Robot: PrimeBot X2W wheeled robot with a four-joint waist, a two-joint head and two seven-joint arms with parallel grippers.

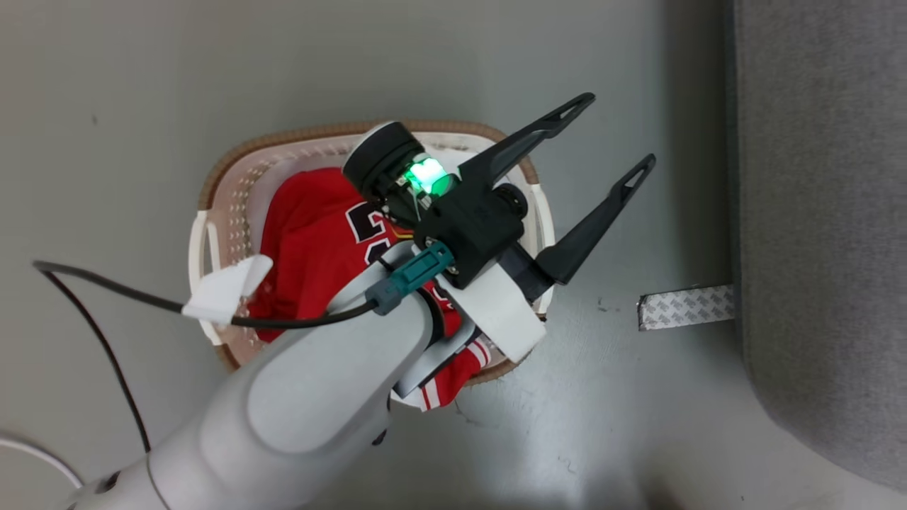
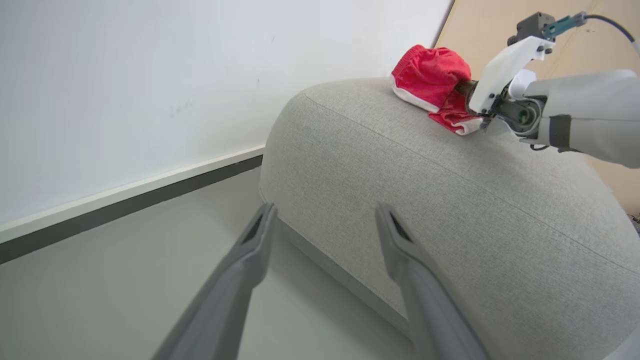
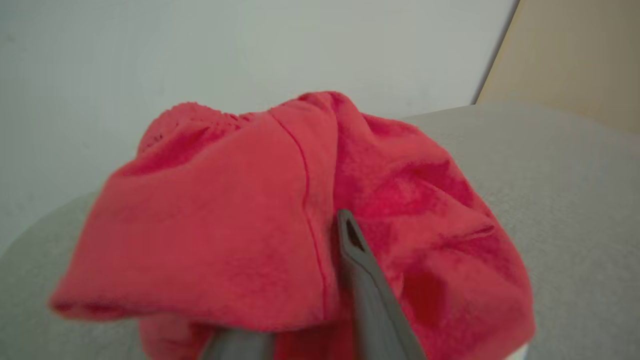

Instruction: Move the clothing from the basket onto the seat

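So the red shorts are bunched up on top of the seat, near its far rounded end, with the white hem showing. The right gripper is nose-deep in them. One finger lies over the cloth and the other goes under a fold, so honestly I can't tell if it's pinching the fabric or just sitting in it.

The jersey with the black 23 is crumpled in the basket, which sits on the floor near the seat's side. A bit of red-and-white striped trim spills over the rim. The left gripper hangs right above it with its jaws spread wide, nothing in them, tips aimed toward the seat.

My take on handling: this stuff looks light, thin and totally floppy, with no shape of its own, so it'll drape and trail whatever you do. I'd go for a thick fold in the middle of the heap, around the number, not the hem or that loose trim. That way less should dangle and catch on the basket rim on the way up.
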